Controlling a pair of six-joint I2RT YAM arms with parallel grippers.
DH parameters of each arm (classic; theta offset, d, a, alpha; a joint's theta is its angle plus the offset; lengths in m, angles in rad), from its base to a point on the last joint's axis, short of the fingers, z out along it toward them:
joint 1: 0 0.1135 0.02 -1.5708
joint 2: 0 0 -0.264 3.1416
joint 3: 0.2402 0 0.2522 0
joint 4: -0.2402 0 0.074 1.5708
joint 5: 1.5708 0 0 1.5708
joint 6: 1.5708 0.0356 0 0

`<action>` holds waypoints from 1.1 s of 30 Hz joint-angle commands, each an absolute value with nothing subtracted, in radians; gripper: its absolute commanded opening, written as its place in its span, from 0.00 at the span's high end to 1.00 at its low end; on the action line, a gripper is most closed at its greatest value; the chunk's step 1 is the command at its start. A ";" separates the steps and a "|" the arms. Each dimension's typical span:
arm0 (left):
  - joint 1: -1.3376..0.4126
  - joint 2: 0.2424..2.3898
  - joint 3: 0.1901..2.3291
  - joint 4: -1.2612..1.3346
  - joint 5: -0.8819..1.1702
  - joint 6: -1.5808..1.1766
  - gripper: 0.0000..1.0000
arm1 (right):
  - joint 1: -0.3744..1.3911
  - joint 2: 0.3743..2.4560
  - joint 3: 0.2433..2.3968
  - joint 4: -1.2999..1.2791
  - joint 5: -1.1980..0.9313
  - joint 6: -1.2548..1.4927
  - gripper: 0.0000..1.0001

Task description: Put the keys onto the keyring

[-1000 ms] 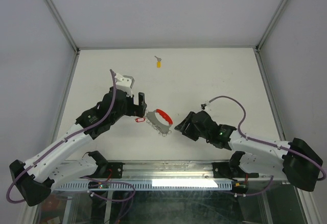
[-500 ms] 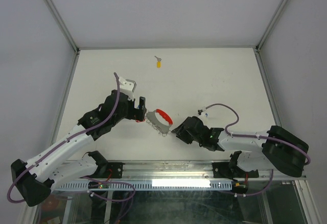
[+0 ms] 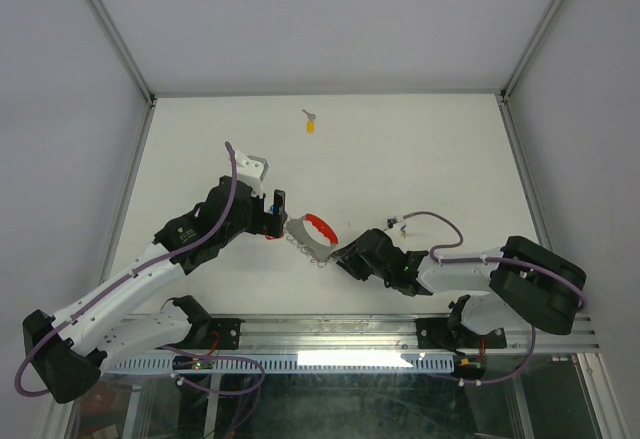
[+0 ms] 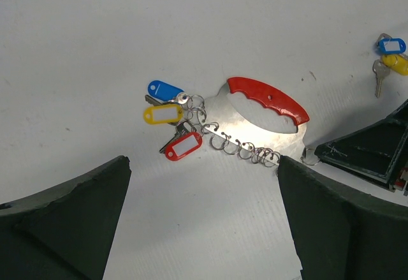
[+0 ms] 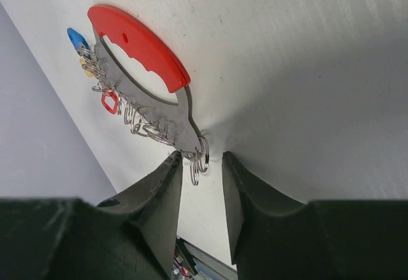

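The right gripper [image 5: 201, 160], jaws standing narrowly apart, flanks the end ring of the keyring [image 5: 141, 50]; whether its fingers touch the ring is unclear. At the keyring's far end the left gripper [image 4: 203, 165] gapes wide, facing tagged keys [image 4: 171, 119] whose overlapping blades are hard to distinguish.

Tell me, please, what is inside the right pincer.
Wire rings at the end of the keyring lie between the fingers of the right pincer, on the white table. Whether the fingers touch them cannot be seen; the dark fingers hide anything deeper.
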State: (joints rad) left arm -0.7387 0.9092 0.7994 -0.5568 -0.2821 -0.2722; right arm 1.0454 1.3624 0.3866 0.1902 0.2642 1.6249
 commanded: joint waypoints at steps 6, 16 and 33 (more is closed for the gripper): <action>-0.742 0.904 0.802 -0.517 -0.266 -0.254 0.02 | 1.052 1.407 0.375 0.271 0.296 1.696 0.67; -0.742 0.907 0.802 -0.517 -0.262 -0.250 0.02 | 1.052 1.453 0.375 0.316 0.286 1.710 0.68; -0.741 0.910 0.801 -0.517 -0.267 -0.253 0.02 | 1.053 1.419 0.405 0.237 0.286 1.710 0.68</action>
